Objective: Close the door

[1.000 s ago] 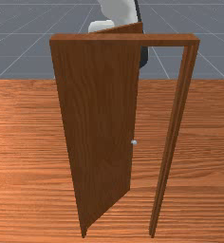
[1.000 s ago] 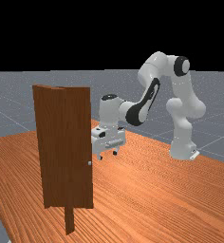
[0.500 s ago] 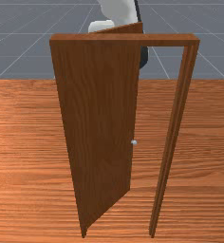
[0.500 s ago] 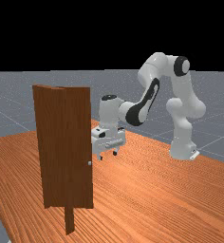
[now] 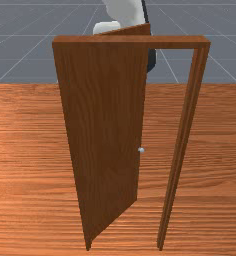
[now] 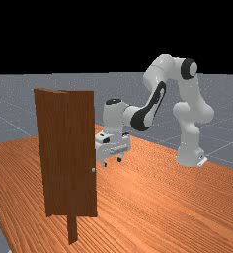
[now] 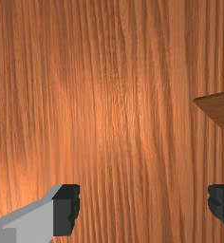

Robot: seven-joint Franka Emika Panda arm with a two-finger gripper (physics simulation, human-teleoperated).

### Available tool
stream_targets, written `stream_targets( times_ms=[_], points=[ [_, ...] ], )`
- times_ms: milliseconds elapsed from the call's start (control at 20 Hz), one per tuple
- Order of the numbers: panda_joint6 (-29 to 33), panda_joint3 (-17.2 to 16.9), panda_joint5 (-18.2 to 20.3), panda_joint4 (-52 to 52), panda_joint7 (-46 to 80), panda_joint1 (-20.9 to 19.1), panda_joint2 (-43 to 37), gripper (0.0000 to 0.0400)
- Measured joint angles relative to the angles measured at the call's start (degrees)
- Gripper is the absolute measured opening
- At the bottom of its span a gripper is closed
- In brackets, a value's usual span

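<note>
Frame (image 5: 130, 43) of brown wood stands upright on the table (image 5: 215, 150), and in it we have the door (image 5: 102, 125), ajar. In the front view, the door meets the frame at the front view's left side and slants back from there, its free edge pointing to our arm's side of the frame. Its long axis runs upright, parallel to the height of the frame, while its bottom edge runs obliquely away from the frame. Our small pale knob (image 5: 141, 150) sits by that free edge, showing between the two sides of the frame in the front view. Part of the frame's opening shows between the free edge and the post (image 5: 179, 150) on the front view's right.

Our gripper (image 6: 112, 162) hangs above the table on the arm's side of the frame, pointing down. We have its fingers (image 7: 66, 209) spread wide, with bare table grain between them. In the wrist view a brown wooden corner (image 7: 220, 111) shows near one finger; we cannot tell whether it belongs to the door or the frame.
</note>
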Motion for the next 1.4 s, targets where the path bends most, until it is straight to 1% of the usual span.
stream_targets(
  times_ms=[300,350,500,550,600,700,750,1100,1300,1400],
  points=[
    [-0.11,0.00,-0.19,-0.01,0.38,0.26,-0.11,0.0400],
    [-0.21,-0.26,-0.85,0.01,0.95,0.55,-0.16,0.0400],
    [4.75,-0.02,-0.29,-0.15,0.65,0.29,3.64,0.0400],
    [6.05,-0.07,-0.38,-5.05,0.66,0.30,1.38,0.0400],
    [8.88,0.60,0.67,-5.18,-0.32,-0.37,2.77,0.0400],
    [11.18,0.30,0.30,-11.11,0.01,-0.16,0.10,0.0400],
    [11.85,-0.30,-0.47,-12.90,1.54,0.43,-0.96,0.0400],
    [8.82,0.14,-0.30,-5.52,0.09,0.06,3.38,0.0400],
    [9.70,0.10,-0.37,-7.40,-1.11,-0.52,2.29,0.0400],
    [9.31,0.02,-0.26,-6.59,-1.12,-0.69,2.77,0.0400]
  ],
)
